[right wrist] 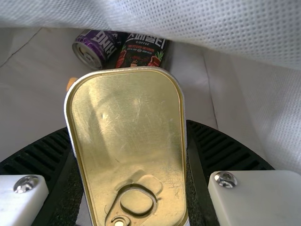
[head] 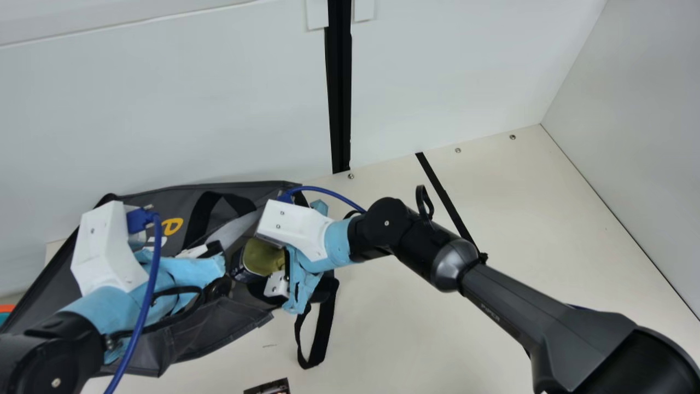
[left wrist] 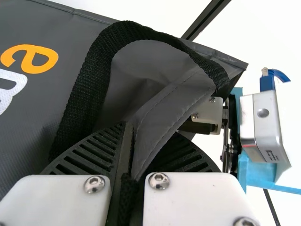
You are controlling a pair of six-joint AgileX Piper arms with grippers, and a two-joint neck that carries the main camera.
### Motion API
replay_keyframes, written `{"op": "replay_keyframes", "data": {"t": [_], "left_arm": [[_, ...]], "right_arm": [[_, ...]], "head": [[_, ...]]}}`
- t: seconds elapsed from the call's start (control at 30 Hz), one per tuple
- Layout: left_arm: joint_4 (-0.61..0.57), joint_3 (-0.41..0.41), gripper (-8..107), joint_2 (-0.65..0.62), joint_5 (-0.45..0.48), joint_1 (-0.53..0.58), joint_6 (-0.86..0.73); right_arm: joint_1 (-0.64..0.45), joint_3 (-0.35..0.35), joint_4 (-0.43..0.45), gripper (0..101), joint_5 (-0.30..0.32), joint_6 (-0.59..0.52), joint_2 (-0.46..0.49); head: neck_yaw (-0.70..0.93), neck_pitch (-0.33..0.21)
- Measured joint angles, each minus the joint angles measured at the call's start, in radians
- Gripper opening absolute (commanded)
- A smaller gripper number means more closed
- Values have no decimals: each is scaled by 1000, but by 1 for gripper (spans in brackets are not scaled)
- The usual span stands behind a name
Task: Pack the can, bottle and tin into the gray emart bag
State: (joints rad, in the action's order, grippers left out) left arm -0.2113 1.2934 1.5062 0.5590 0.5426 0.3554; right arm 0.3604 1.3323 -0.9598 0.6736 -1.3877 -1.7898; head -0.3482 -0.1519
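Purple can [right wrist: 89, 49] beyond gold tin [right wrist: 129, 122]

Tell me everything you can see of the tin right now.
The tin is a rounded rectangle with a shiny gold, metal-looking lid, lightly scuffed, a raised rim and dark sides. Its ring pull lies flat; the lid looks sealed. The right gripper clamps it between its jaws, lid towards the wrist camera, at the mouth of the gray bag. Whether it touches the lining, I can't tell.
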Motion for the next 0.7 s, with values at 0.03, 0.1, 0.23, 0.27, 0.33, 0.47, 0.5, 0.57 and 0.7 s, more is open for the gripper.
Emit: {"op": "replay_keyframes", "data": {"t": [0.03,0.1,0.23,0.27,0.33,0.47,0.5,0.57,0.7], "left_arm": [[0,0,10,0,0,0,0],[0,0,10,0,0,0,0],[0,0,10,0,0,0,0],[0,0,10,0,0,0,0],[0,0,10,0,0,0,0],[0,0,10,0,0,0,0],[0,0,10,0,0,0,0],[0,0,10,0,0,0,0],[0,0,10,0,0,0,0]], "right_arm": [[0,3,-1,0,-4,-1,-4],[2,11,-1,0,-6,-2,-12],[4,24,-10,0,-5,-6,-25],[4,25,-10,1,-5,-6,-28],[4,30,-10,7,-8,-6,-33],[4,33,-11,21,-10,-7,-36],[4,33,-11,24,-10,-10,-36],[3,33,-11,31,-13,-10,-37],[2,33,-9,44,-17,-13,-38]], "head": [[2,0],[2,0],[0,0],[2,0],[2,0],[2,0],[2,0],[0,0],[0,0]]}}
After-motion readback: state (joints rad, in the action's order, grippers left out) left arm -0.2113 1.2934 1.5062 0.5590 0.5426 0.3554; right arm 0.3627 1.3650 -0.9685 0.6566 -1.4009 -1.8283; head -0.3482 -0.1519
